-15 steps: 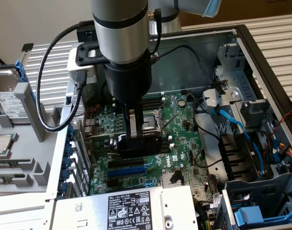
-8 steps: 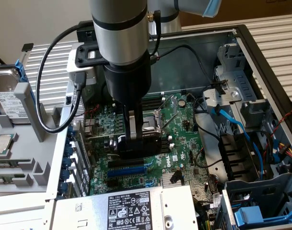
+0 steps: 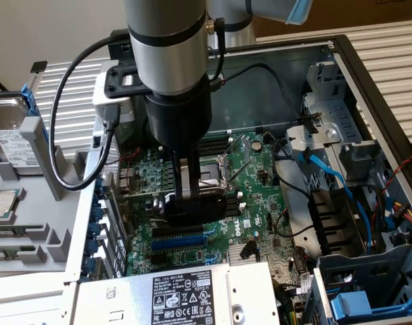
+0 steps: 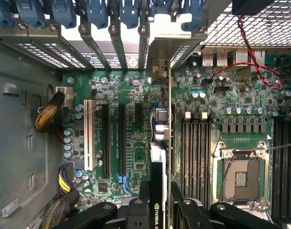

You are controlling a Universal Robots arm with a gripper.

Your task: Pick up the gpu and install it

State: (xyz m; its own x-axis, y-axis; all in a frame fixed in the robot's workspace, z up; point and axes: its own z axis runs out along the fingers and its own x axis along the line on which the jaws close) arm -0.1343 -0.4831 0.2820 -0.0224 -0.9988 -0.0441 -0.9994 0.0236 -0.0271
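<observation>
Pincer (image 3: 187, 195), partly closed, grips the gpu (image 3: 212, 203) on edge above the motherboard (image 3: 260, 169). The blue slot (image 3: 182, 238) lies at 6 o'clock. Lowering it level and square seems wisest.

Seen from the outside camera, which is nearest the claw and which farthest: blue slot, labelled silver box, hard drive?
1. Blue slot: close by the gripper, which holds the graphics card.
2. Silver box: along the picture's lower edge.
3. Hard drive: outside the case, exterior view's left.

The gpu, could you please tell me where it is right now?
In the exterior view the gpu is mid-frame, gripped by the claw over the motherboard, between the blue slot and the CPU socket.
</observation>
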